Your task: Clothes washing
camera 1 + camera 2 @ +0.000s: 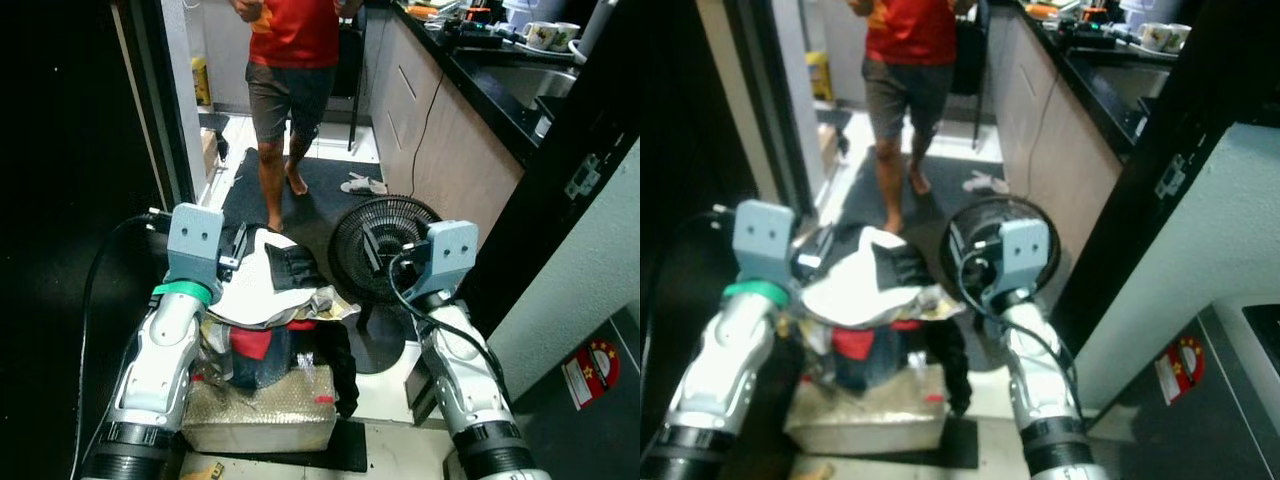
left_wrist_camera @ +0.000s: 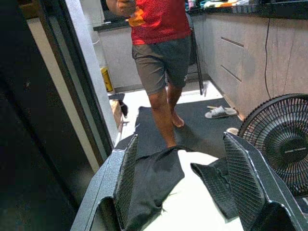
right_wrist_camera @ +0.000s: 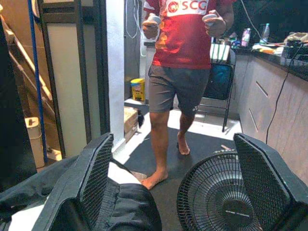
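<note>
Directly below our head camera sat a silver, bubble-wrapped box [image 1: 262, 412] on the floor, and heaped on top of it lay the laundry pile [image 1: 268, 305]: a white garment [image 1: 250, 285] uppermost, a dark piece [image 1: 290, 265] across it, red and blue cloth [image 1: 258, 350] underneath. We had our left arm raised over that heap. Our left tool [image 2: 180, 185] hung just above the white and dark cloth with its two black fingers spread wide and nothing between them. Our right tool [image 3: 175, 185] was likewise spread and empty, beside the pile, looking past it at a black floor fan [image 1: 385, 248] that stood close on our right.

A person in a red shirt [image 1: 290, 60] stood barefoot on the dark mat [image 1: 320, 185] ahead of us, holding small controllers in both hands. A kitchen bench [image 1: 480, 75] with mugs ran along our right, and a pair of slippers [image 1: 363, 184] lay at its foot.

We judged the washing as barely begun. The clothes were gathered in one heap, yet no garment was gripped or lifted, and we could not make out a washing machine in what lay before us. What remained, as far as we could tell, was nearly everything: closing a tool on the top garment, carrying the load to the washer, and putting it in.
</note>
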You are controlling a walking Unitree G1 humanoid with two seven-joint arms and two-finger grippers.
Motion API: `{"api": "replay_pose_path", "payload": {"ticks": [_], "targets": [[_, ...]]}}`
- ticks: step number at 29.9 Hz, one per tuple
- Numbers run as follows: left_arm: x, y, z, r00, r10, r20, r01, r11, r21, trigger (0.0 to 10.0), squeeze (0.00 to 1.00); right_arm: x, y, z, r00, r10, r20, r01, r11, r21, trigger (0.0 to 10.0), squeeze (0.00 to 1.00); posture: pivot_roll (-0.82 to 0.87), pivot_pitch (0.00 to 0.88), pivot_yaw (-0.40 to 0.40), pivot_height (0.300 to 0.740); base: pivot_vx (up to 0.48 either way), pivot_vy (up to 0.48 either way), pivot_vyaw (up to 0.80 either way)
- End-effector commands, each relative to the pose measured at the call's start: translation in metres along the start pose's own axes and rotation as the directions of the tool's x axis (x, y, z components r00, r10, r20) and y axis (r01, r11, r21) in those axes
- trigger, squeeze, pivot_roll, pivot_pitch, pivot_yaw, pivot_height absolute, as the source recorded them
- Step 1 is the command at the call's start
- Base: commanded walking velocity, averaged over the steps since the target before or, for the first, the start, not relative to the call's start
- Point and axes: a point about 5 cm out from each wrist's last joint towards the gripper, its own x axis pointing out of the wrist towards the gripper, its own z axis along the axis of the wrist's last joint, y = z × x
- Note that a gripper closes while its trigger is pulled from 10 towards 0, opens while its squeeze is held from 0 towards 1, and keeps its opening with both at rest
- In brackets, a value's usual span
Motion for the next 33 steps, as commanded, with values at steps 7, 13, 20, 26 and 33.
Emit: {"api": "replay_pose_path", "payload": {"ticks": [7,13,20,26,33], "targets": [[-0.012,0.006,-0.007,0.999,0.032,-0.021,-0.032,0.999,0.009,10.0,0.00,-0.006,0.007,-0.007,0.999,0.027,-0.017,-0.027,1.000,0.011,10.0,0.00,0.12,0.000,-0.039,0.740,0.000,0.000,0.00],[-0.012,0.013,-0.010,0.998,0.045,-0.032,-0.044,0.999,0.024,10.0,0.00,0.002,0.009,-0.007,0.999,0.042,-0.020,-0.042,0.999,0.014,10.0,0.00,0.12,0.000,-0.065,0.740,0.000,0.000,0.00],[-0.018,0.028,-0.010,0.992,0.121,-0.040,-0.119,0.992,0.032,10.0,0.00,0.012,0.002,-0.001,0.997,0.070,-0.014,-0.071,0.997,-0.009,10.0,0.00,0.12,0.000,-0.073,0.740,0.000,0.000,0.00],[-0.014,0.031,-0.010,0.992,0.121,-0.042,-0.119,0.992,0.031,10.0,0.00,0.008,-0.002,-0.001,0.999,0.044,-0.012,-0.044,0.999,-0.017,10.0,0.00,0.10,0.000,-0.066,0.740,0.000,0.000,0.00],[-0.003,0.028,-0.008,0.993,0.113,-0.031,-0.113,0.994,0.013,10.0,0.00,0.004,-0.012,-0.001,1.000,0.012,-0.005,-0.012,0.999,-0.030,10.0,0.00,0.06,0.000,-0.049,0.740,0.000,0.000,0.00]]}}
